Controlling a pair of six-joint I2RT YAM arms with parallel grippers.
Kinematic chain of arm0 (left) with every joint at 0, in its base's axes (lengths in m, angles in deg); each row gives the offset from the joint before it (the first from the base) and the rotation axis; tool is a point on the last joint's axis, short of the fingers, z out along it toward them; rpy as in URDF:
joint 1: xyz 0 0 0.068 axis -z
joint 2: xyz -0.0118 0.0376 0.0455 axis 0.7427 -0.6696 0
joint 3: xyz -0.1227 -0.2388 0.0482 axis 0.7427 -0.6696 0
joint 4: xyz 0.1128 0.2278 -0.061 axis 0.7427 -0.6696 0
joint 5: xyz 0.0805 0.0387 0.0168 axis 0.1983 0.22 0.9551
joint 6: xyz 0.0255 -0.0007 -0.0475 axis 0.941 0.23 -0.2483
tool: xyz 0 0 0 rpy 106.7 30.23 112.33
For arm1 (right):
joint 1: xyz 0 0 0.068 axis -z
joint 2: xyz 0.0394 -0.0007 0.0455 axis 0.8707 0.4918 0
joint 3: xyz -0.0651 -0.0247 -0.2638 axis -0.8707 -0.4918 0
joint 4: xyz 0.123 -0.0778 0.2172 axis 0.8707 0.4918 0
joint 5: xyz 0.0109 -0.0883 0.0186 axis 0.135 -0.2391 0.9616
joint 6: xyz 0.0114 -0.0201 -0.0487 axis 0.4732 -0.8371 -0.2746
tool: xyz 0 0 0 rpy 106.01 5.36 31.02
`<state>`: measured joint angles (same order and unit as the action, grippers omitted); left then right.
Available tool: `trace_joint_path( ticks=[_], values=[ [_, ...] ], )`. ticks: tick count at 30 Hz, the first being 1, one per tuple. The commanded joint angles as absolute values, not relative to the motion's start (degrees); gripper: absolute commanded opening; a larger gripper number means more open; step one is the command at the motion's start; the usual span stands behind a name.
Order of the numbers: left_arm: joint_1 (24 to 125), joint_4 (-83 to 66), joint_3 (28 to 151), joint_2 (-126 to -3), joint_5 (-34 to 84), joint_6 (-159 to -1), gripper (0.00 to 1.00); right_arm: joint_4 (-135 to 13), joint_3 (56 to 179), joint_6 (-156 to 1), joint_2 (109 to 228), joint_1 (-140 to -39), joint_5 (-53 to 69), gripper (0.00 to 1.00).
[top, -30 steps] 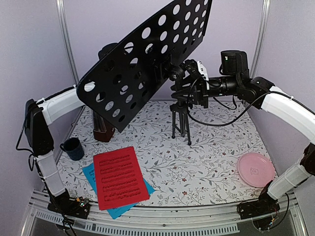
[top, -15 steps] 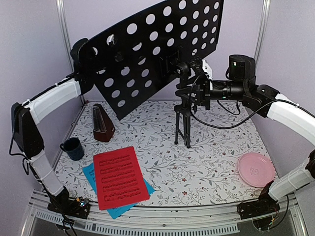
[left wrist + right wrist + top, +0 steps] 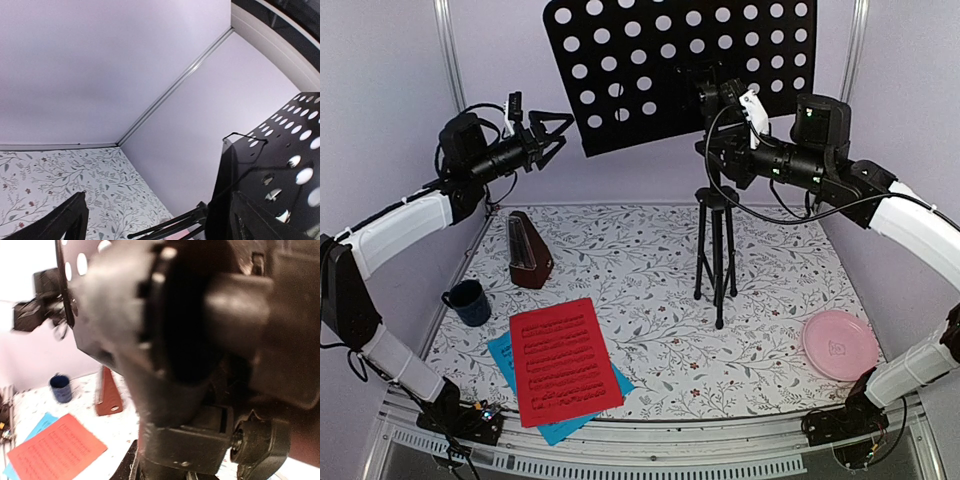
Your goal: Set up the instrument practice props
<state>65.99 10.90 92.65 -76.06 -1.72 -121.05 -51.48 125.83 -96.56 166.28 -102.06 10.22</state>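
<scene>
Left gripper (image 3: 563, 132): jaws spread wide, holding nothing, up in the air toward 10 o'clock, just off the left edge of the music stand (image 3: 650, 60) and not touching it. Left wrist view: perforated panel to the right, between and beyond the spread fingers (image 3: 65, 222). Right gripper (image 3: 718, 150): jaws narrow, closed on the stand's neck just under the panel, reaching in from 2 o'clock. Right wrist view is blurred, filled by the stand's black joint. Stand upright, panel tilted with its left end lower and facing the arms, tripod legs together on the floral desk (image 3: 770, 270) at about 12 to 1 o'clock. Metronome (image 3: 528, 252) upright at 10 o'clock, well apart from the stand. Red sheet (image 3: 563, 360) lies flat at 7 o'clock on top of the cyan sheet (image 3: 506, 356), which shows along its left and near edges. Dark blue mug (image 3: 470, 302) at 9 o'clock, near the metronome. Pink plate (image 3: 840, 343) at 4 o'clock.
</scene>
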Motion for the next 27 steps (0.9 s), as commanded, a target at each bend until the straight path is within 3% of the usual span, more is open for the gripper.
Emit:
trace_joint_path(
  ticks=[1,10,15,21,27],
  values=[
    [65.63,8.35,87.92,-71.16,6.65,-110.0,0.99,-68.27,134.34,-95.41,164.4,-101.2,3.12,0.0],
    [67.39,10.4,77.33,-67.4,6.6,-97.79,0.99,-73.24,134.86,-94.74,165.4,-99.34,3.54,0.0],
    [74.24,6.79,77.37,-68.24,8.07,-86.93,0.99,-76.69,134.86,-91.23,166.09,-97.55,4.21,0.0],
    [82.76,14.85,71.79,-70.2,10.28,-76.39,0.87,-76.45,136.05,-87.88,167.75,-97.38,7.43,0.0],
    [87.62,20.92,72.48,-74.42,11.32,-72.63,0.68,-76.39,135.12,-85.42,168.28,-97.39,9.14,0.0]
  ],
)
